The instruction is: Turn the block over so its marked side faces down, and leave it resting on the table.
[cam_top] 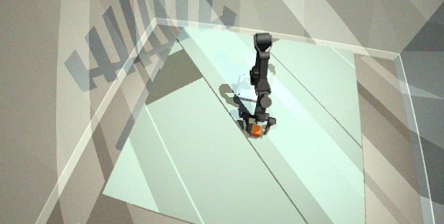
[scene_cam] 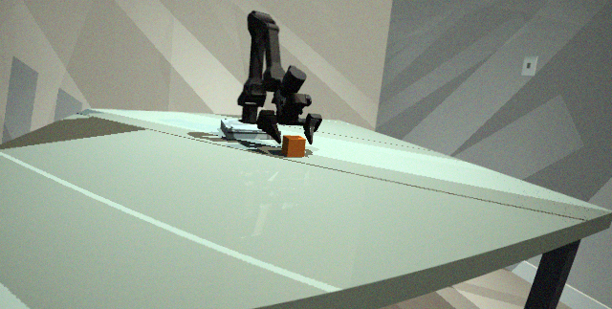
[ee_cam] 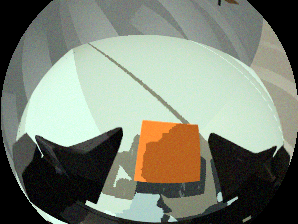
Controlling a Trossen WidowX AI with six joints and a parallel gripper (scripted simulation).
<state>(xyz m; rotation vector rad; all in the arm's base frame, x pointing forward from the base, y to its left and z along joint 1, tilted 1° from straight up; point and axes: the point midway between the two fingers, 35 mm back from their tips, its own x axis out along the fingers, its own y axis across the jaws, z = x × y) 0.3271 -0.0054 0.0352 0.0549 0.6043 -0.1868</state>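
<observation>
Top view: the small orange cube block point(cam_top: 256, 130) rests on the pale green table point(cam_top: 194, 168), at the arm's 6 o'clock.

Exterior: the black parallel-jaw gripper point(scene_cam: 292, 137) hangs spread and empty just above it.

Wrist: flat, rigid-looking faces at 3 and 9 o'clock probably suit pinching.

The small cube-shaped block point(scene_cam: 293, 146) is plain orange on every visible face. The glossy flat table top point(scene_cam: 191, 194) is pale mint green, crossed by thin dark and white stripes. The jointed robot arm point(scene_cam: 268, 70) and its gripper point(scene_cam: 293, 133) are matte black.
</observation>
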